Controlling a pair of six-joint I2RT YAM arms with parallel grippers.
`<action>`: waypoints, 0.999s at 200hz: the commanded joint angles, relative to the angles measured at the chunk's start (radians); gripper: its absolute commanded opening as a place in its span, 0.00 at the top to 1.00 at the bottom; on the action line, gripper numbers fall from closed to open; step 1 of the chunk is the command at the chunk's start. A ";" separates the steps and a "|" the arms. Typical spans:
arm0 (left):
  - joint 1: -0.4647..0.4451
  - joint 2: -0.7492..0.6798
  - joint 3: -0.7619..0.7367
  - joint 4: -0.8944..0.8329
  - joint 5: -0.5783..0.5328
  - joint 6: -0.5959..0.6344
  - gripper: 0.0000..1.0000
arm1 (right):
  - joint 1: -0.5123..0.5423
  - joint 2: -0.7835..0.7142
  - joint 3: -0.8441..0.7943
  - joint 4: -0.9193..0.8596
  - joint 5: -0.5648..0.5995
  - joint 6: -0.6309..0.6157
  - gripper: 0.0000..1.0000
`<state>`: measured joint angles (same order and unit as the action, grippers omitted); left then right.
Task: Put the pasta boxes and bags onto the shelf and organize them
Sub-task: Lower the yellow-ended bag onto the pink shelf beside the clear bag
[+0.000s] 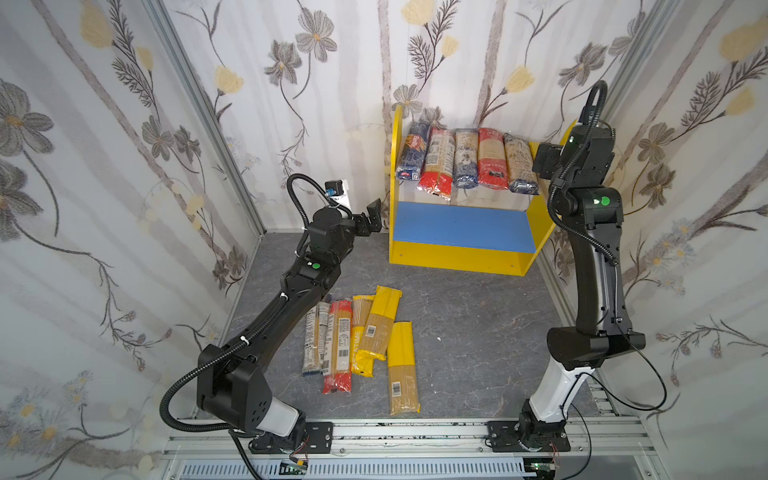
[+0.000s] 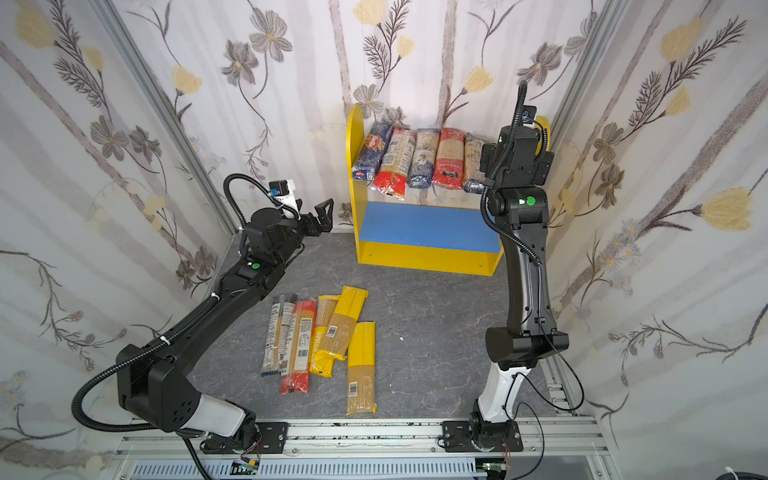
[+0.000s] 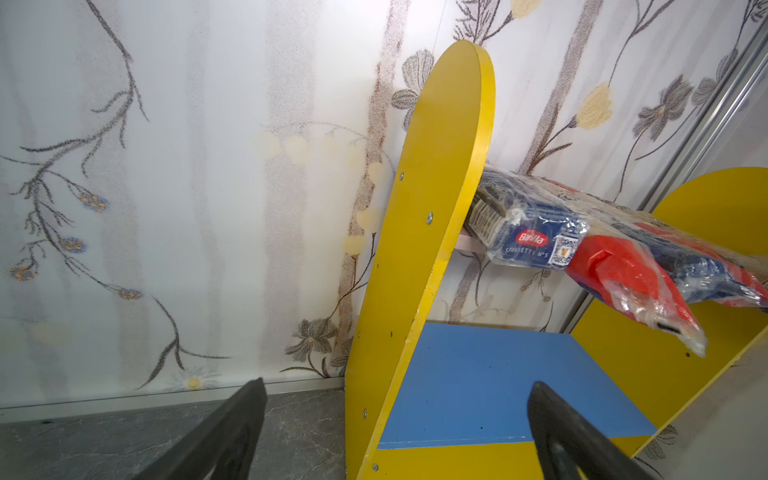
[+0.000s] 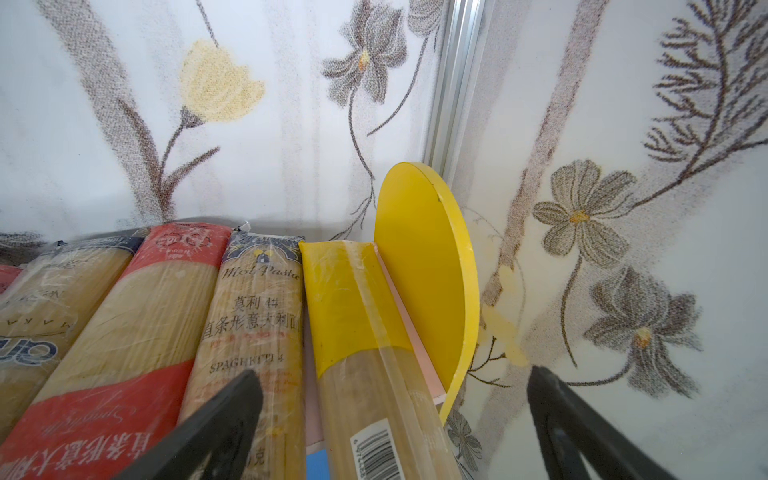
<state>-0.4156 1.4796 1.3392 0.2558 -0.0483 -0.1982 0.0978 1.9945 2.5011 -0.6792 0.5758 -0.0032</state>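
Right wrist view, yellow packet (image 4: 353,316), near end cropped

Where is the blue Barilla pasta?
In both top views the blue Barilla packet lies at the left end of the shelf, on its top board, beside a red-ended packet.

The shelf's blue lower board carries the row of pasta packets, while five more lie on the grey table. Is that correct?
No: the row of pasta packets rests on the upper board; both top views show the blue lower board bare.

R claw (image 4: 392,372) spread wide — yellow pkt (image 4: 349,316) by shelf (image 4: 424,266) side.
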 commanded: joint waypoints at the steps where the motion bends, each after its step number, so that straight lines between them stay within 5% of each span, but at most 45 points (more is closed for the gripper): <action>1: 0.001 -0.016 0.005 0.022 0.008 -0.005 0.00 | 0.002 -0.033 0.001 -0.011 0.006 0.051 0.00; 27: 0.002 -0.040 -0.009 0.022 0.021 -0.010 0.00 | 0.004 -0.104 -0.037 -0.060 -0.032 0.134 0.02; 61: 0.002 -0.076 -0.038 0.022 0.061 -0.046 0.00 | 0.007 -0.300 -0.291 -0.049 -0.110 0.253 0.08; 81: 0.000 -0.099 -0.076 0.022 0.081 -0.065 0.00 | 0.008 -0.469 -0.532 0.016 -0.158 0.306 0.37; 110: -0.001 -0.120 -0.106 0.016 0.109 -0.079 0.00 | 0.001 -0.641 -0.765 0.074 -0.194 0.354 0.55; 167: -0.002 -0.089 -0.081 0.004 0.166 -0.089 0.01 | -0.081 -0.728 -0.999 0.223 -0.336 0.510 0.65; 200: -0.003 -0.060 -0.053 0.003 0.192 -0.087 0.01 | -0.121 -0.761 -1.098 0.356 -0.382 0.592 0.61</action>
<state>-0.4179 1.4040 1.2621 0.2413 0.1081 -0.2855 0.0063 1.2522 1.4559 -0.4988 0.2565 0.4870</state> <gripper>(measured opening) 0.992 0.362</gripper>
